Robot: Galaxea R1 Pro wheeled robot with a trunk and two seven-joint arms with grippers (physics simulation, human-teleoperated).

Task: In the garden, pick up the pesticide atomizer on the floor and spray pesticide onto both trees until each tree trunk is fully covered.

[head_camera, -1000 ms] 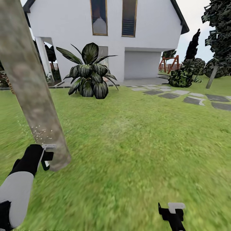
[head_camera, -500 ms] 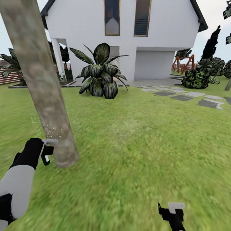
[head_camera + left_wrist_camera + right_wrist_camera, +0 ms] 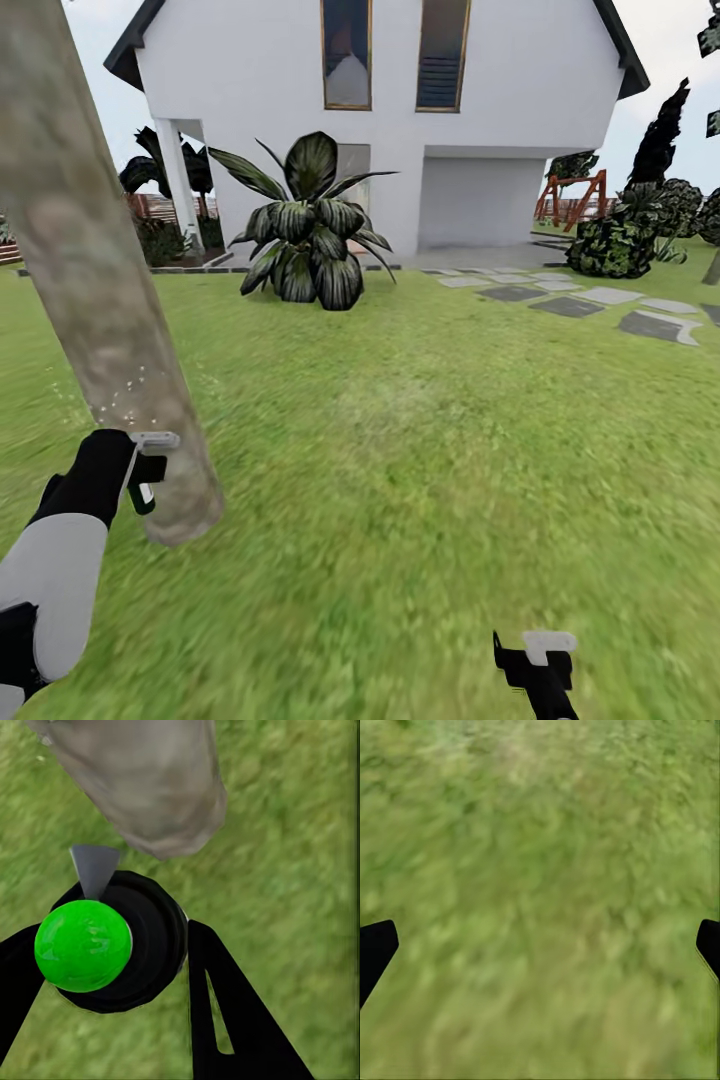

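Spraying is in hand: the left gripper [image 3: 112, 967] is clamped on the pesticide atomizer [image 3: 105, 945], nozzle just beside the tree trunk [image 3: 100, 290], where pale droplets speckle the bark. Next move likely requires sweeping the nozzle to untreated bark. The right gripper [image 3: 540, 945] hangs with jaws spread over grass [image 3: 420, 450]; a broad-leafed plant [image 3: 305, 235] stands well apart, nothing obstructing.

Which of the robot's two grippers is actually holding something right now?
The left gripper: its fingers clamp the pesticide atomizer, a black body with a green ball, beside the tree trunk. The right gripper is open over bare grass.
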